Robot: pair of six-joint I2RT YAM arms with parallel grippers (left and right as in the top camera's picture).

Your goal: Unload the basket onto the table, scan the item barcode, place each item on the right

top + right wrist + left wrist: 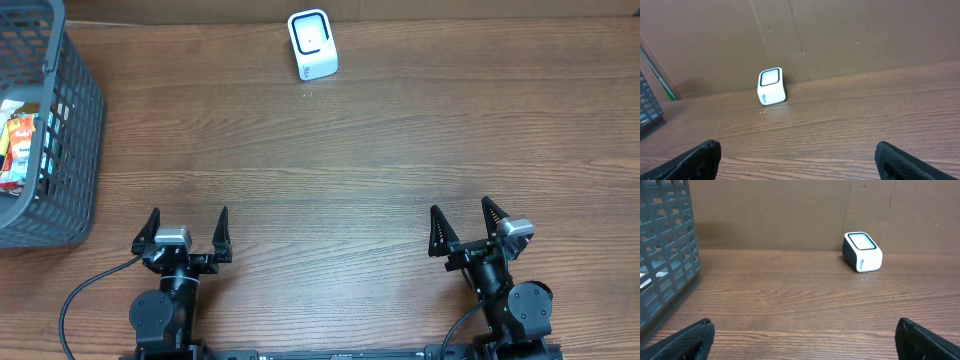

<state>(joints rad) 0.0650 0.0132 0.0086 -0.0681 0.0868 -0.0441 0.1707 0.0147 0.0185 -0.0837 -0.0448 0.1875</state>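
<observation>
Scanner (312, 44) is a small white block with rounded corners, with a rectangular window framed in a dark rim on its upper face. From the left wrist view, 1 flank looks dark, and the white face below the window carries a few small bluish marks, too small to read. It sits alone on the wooden table (350, 160) at the far edge, close to the brown board behind it and slightly left of centre. It is well apart from both arms.

Its window is turned upward, and the marked white face looks toward the arms. From overhead its long axis runs roughly from the far edge toward the near edge, with the near end skewed a little to the right.

Packaged items (18, 140) in red, orange and white lie inside the grey plastic basket (70, 120) at the table's far left. They are partly cut off by the frame. Which way they face is too small to tell.

At the near edge, the left gripper (187, 215) has its 2 black fingers spread wide with only bare wood between them. The right gripper (461, 208) likewise has its fingers apart and grips nothing. Both point toward the far side of the table.
</observation>
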